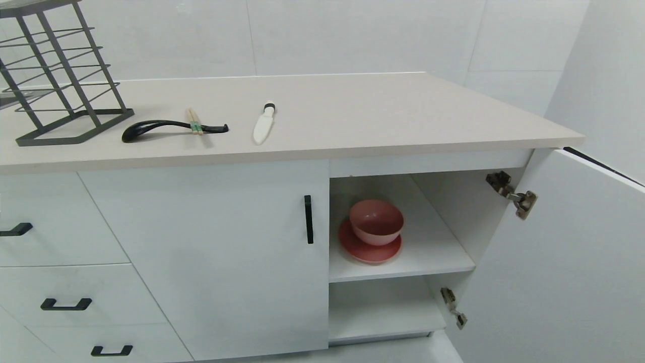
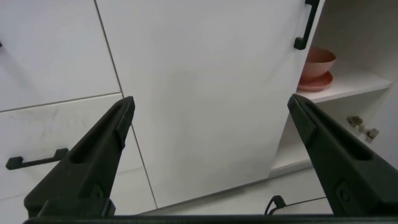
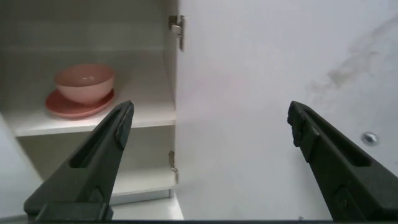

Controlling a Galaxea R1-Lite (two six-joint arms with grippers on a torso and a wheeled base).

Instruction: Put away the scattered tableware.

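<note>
Gaping wide, empty, the left gripper point(image 2: 210, 103) and right gripper point(image 3: 210, 107) sit by the cabinet point(image 1: 211, 252); the ladle point(image 1: 133, 132) lies crosswise on the counter point(image 1: 352, 111) above, leftward.

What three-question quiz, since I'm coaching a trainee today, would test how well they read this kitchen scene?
1. True or false: the bowl sits on the plate on the upper cupboard shelf.
2. What lies across the handle of the black spoon? A) chopsticks B) a fork C) a cup
3. Fill the gap: the jaws of the left gripper and the right gripper stand ___.

Key: 1 true; 2 A; 3 open.
</note>
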